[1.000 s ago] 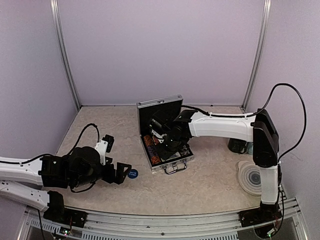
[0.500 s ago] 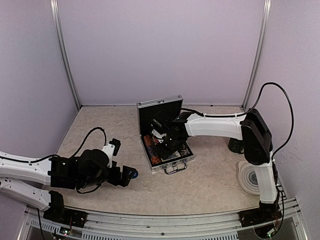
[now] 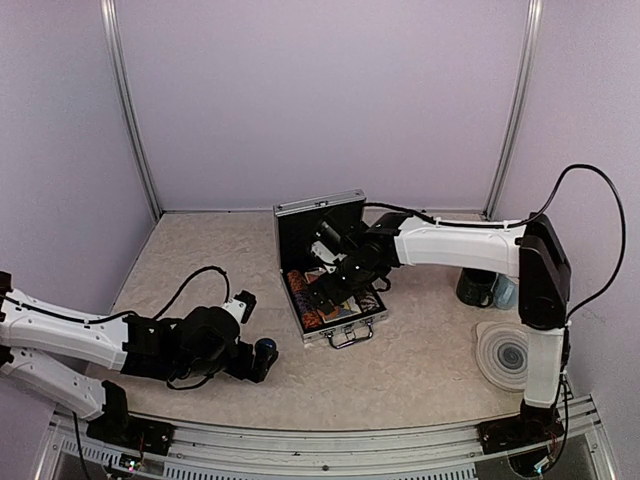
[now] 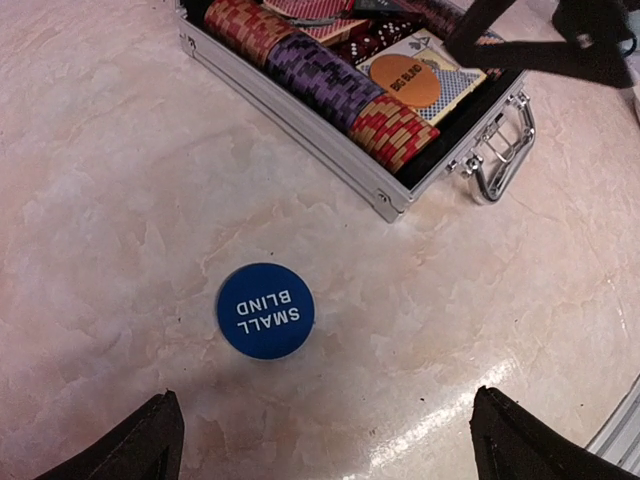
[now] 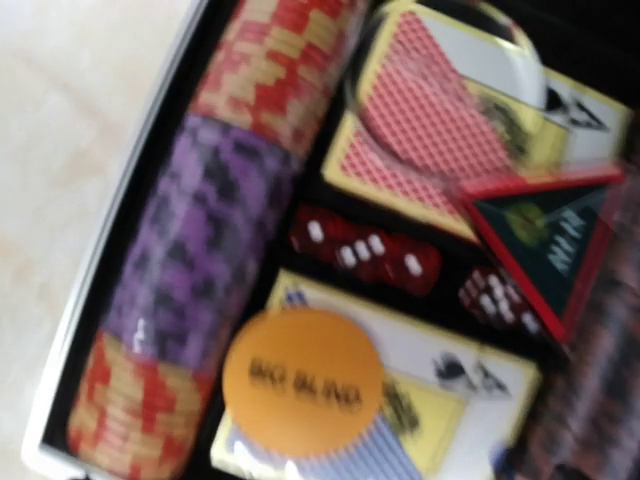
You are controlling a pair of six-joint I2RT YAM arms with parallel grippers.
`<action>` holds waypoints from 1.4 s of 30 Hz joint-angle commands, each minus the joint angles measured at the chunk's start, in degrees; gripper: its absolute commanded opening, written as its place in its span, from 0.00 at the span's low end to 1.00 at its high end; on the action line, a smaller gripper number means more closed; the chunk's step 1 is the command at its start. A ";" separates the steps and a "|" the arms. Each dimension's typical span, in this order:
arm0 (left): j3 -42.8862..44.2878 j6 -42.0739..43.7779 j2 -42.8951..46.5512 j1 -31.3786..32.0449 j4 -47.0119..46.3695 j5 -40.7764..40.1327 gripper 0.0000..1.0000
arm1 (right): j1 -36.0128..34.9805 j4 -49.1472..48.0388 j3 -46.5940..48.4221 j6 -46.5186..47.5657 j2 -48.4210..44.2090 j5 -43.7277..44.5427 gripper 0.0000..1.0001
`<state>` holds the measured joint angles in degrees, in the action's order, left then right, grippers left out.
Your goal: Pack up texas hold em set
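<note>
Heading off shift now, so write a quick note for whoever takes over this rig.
Left gripper: open, empty, hovering over the small blind button, which lies on the table outside the case.
Right gripper: above the open case; jaws unclear.
Done: chips, decks, dice, triangle and big blind button are in the case.
Left: put the small blind button in, shut the lid.
</note>
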<state>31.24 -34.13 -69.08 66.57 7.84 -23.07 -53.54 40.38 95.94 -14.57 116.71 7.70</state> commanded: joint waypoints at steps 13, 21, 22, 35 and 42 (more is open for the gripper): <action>5.14 0.16 -12.35 -3.86 2.59 0.74 0.99 | -4.15 -2.89 -19.20 -5.93 -21.04 4.14 0.99; 9.80 2.11 -21.73 -4.54 1.93 1.84 0.97 | -4.68 -2.09 -20.76 -6.52 -22.20 5.38 0.99; 10.02 2.20 -22.18 -4.75 2.03 2.03 0.96 | -4.77 -2.02 -20.86 -6.59 -22.34 5.51 0.99; 10.11 3.13 -26.41 -6.92 1.01 2.98 0.80 | -5.30 -2.85 -21.94 -6.77 -23.40 6.01 0.99; 9.94 3.37 -28.56 -8.39 0.30 4.39 0.59 | -5.79 -2.53 -22.39 -7.03 -24.80 6.58 0.99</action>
<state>41.74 -31.75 -94.76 59.20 7.05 -21.23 -58.59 37.82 74.32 -20.73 94.65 13.13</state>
